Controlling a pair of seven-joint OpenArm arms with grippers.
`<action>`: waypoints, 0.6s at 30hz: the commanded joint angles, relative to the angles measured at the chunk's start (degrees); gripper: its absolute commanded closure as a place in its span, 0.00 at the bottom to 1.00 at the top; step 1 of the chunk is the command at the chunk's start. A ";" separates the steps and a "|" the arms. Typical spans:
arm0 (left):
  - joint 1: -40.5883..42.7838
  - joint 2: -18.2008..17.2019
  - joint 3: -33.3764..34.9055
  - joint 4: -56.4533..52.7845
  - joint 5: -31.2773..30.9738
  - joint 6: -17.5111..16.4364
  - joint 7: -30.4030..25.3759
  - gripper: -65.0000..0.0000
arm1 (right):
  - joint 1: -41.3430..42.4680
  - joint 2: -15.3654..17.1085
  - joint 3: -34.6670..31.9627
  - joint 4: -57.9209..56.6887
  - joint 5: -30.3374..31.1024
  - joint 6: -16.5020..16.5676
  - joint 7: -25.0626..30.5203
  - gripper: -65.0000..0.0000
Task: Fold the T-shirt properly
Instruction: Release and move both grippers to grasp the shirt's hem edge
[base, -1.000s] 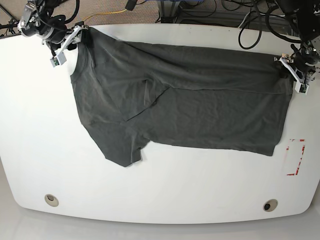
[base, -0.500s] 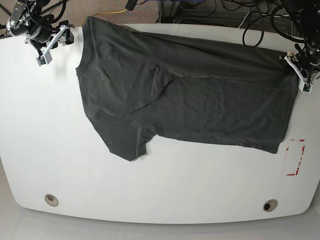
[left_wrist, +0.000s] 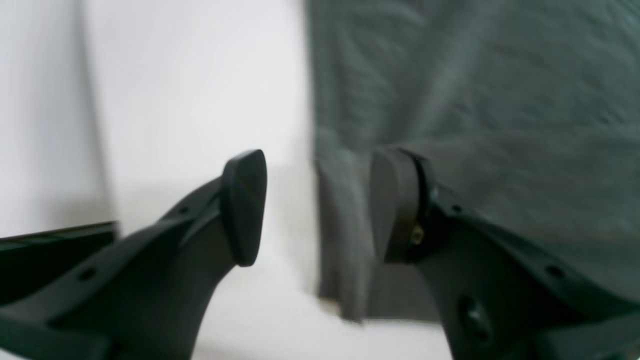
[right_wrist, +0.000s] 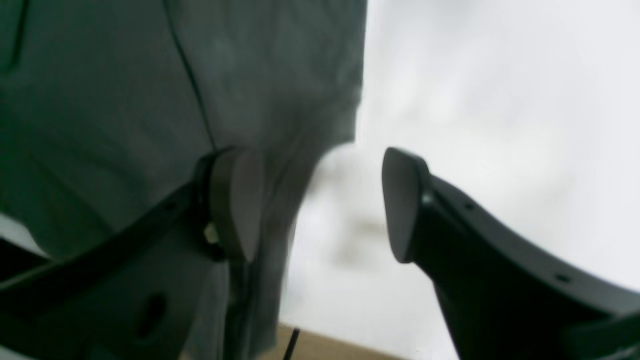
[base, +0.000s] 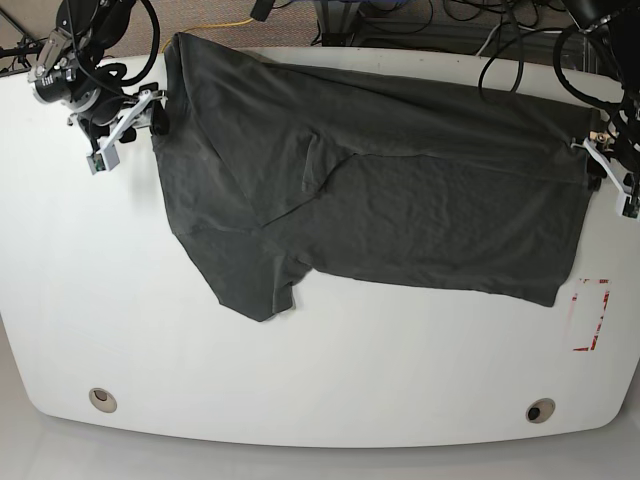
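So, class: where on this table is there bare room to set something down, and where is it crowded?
Bare table runs along the near edge, below the T-shirt, and on the view's left side below the right gripper. It is crowded along the far edge, where cloth nearly reaches it, and by the left gripper above the red marking.

Nothing readable anywhere, honestly. Closest thing is a red-and-white marked rectangle (base: 590, 314) on the white worktop (base: 330, 370), right edge of the frame in the base view, but it's just broken outlines, no letters or numbers. Both wrist views are too blurry for print.
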 joint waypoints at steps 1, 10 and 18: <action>-3.10 -1.04 0.17 -0.22 -1.09 0.05 -1.47 0.53 | 3.68 0.97 0.43 -0.10 0.71 0.06 0.95 0.44; -11.98 -1.66 2.72 -13.32 -0.82 0.05 -1.82 0.54 | 19.59 3.51 0.25 -15.22 -6.32 0.06 2.53 0.44; -17.26 -2.18 5.62 -16.48 5.42 0.05 -3.14 0.54 | 30.41 3.43 -3.62 -32.80 -18.10 0.06 12.55 0.44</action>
